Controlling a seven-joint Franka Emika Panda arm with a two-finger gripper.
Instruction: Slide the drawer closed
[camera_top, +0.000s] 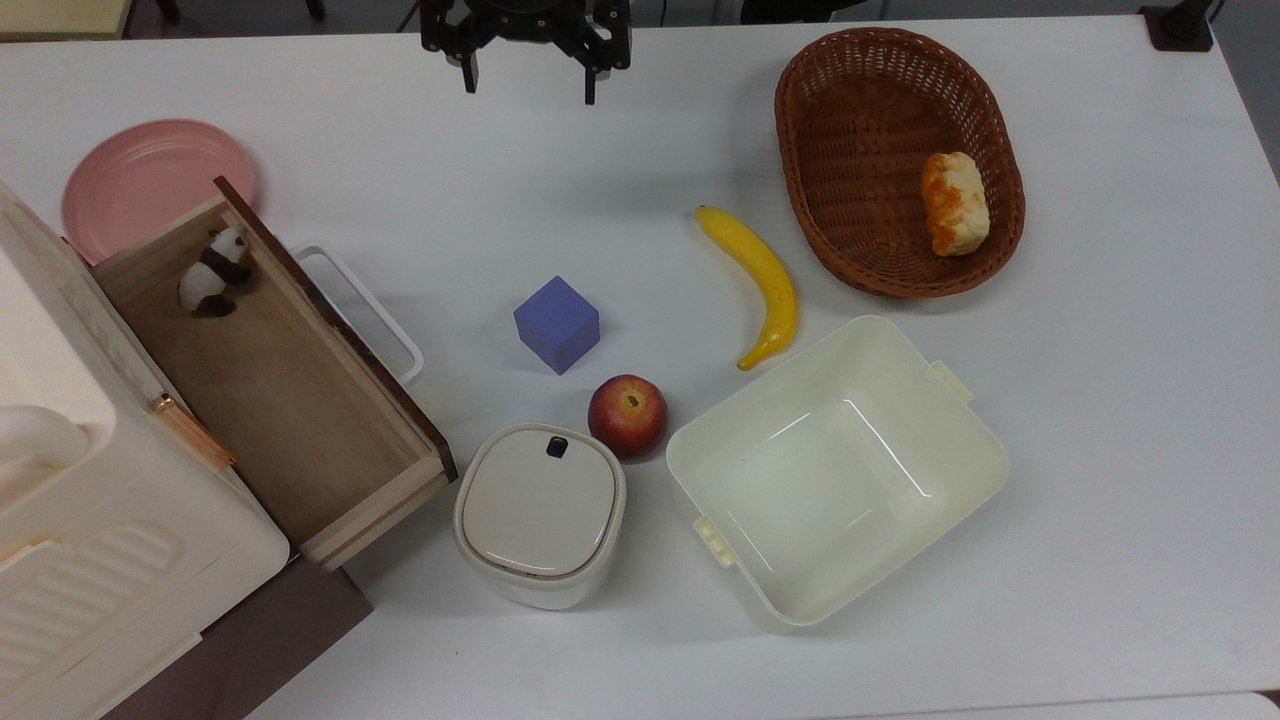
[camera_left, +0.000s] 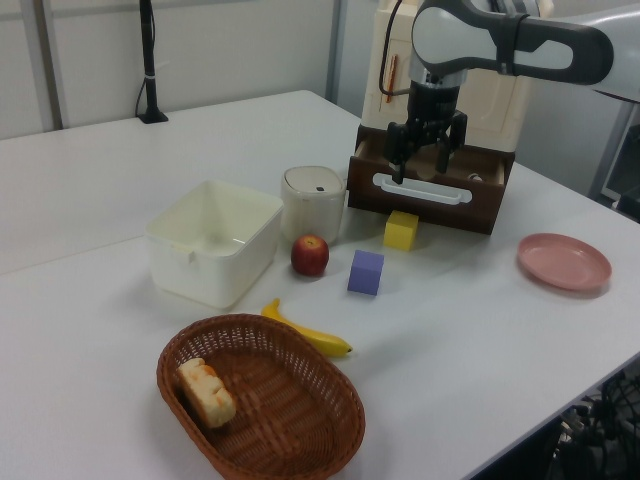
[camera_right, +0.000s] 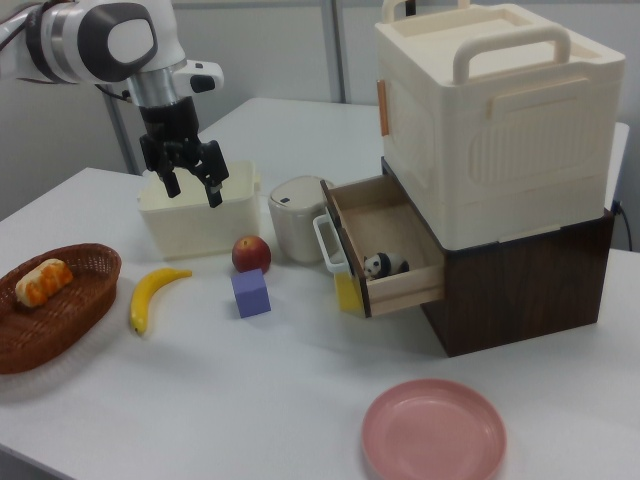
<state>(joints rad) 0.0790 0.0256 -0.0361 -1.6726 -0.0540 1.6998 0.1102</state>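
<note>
While the gripper hangs spread and empty, drawer pulled out holding a toy panda, basket holding bread.

drawer light wood inside, dark brown front, white handle | panda toy black-white | cube purple | block yellow | banana yellow | apple red | plate pink | basket brown weave | worktop white

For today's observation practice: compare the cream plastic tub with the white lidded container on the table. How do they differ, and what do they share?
The cream plastic tub is open and shows a bare inside; the white lidded container is closed by a lid with a small dark button. The tub is wider and boxier, the container smaller and rounder. In the top view the tub lies right of the apple, the container left. Both are pale and stand upright on the table.
</note>
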